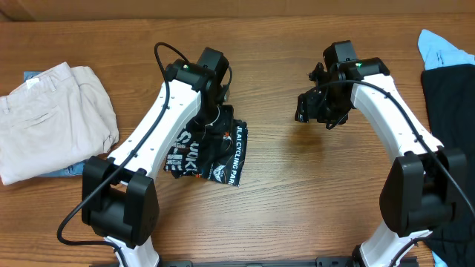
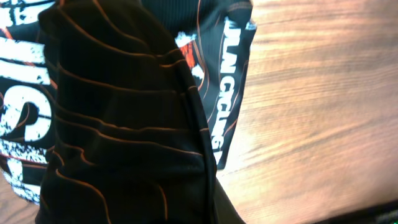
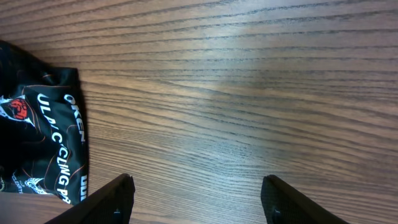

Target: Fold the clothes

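Bunching up from the bench (image 1: 282, 185) left of centre, the clothes (image 1: 219, 152) sit pinched in the closed left claw (image 1: 213, 119); the right claw (image 3: 198, 202) hangs wide over open wood beyond their right edge.

bright even light, soft shadows, pale glare on table (image 2: 311, 81), left wrist blurry

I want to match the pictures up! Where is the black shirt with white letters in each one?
Overhead: the black garment lies on the table, left of centre.
Left wrist: the black garment fills the left and middle, very close.
Right wrist: the black garment peeks in at the left edge.
Shared landmark: the white CYCLING lettering along its edge.
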